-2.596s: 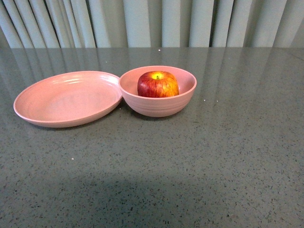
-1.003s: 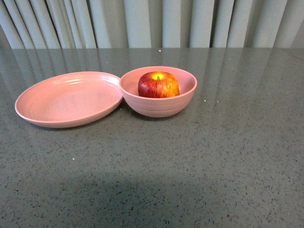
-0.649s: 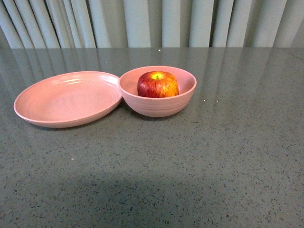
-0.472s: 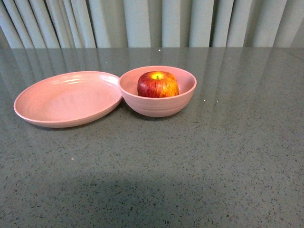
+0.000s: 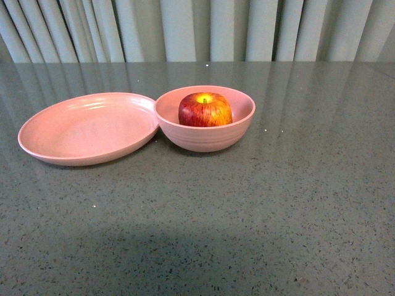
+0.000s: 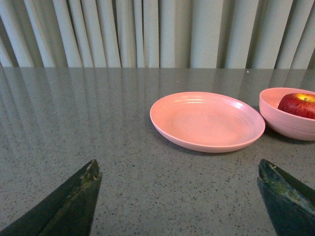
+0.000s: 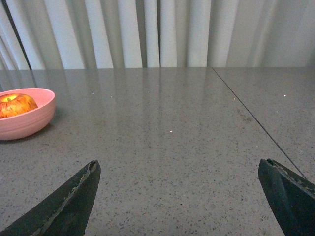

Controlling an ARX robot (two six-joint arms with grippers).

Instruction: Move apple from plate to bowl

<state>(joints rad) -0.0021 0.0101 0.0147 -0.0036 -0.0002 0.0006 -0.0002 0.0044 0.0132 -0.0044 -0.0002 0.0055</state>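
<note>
- The apple (image 5: 205, 110) is seen resting upright inside the bowl (image 5: 205, 139), stem dimple up, its top just above the bowl's rim
- The plate (image 5: 86, 128) is left bare beside the bowl, on the bowl's left in the front view, with its rim touching or all but touching the bowl's wall; which of the two cannot be told
- The task is judged complete from this layout, since nothing is held and the apple is already in the bowl
- The left gripper (image 6: 179, 196) is shown with its fingers spread wide apart and empty, low over the table (image 5: 296, 203), well short of the plate and bowl
- The right gripper (image 7: 182, 196) is likewise shown with fingers wide apart, nothing between them, off to the bowl's other side and well apart from it
- The apple is judged firm, fairly heavy for its size, smooth and waxy, so some slipperiness is to be expected; bruising is possible under a hard squeeze
- If it were to be taken again, a hold across its widest part, from above, is judged best, as the bowl's wall blocks a low side approach
- The bowl is deep, round, matte pink, with faint ridges on its outer wall; the plate is shallow, wider, matte pink with a raised rim
- The table is a speckled grey, slightly glossy surface; pale pleated curtains (image 5: 197, 29) are seen behind the bowl
</note>
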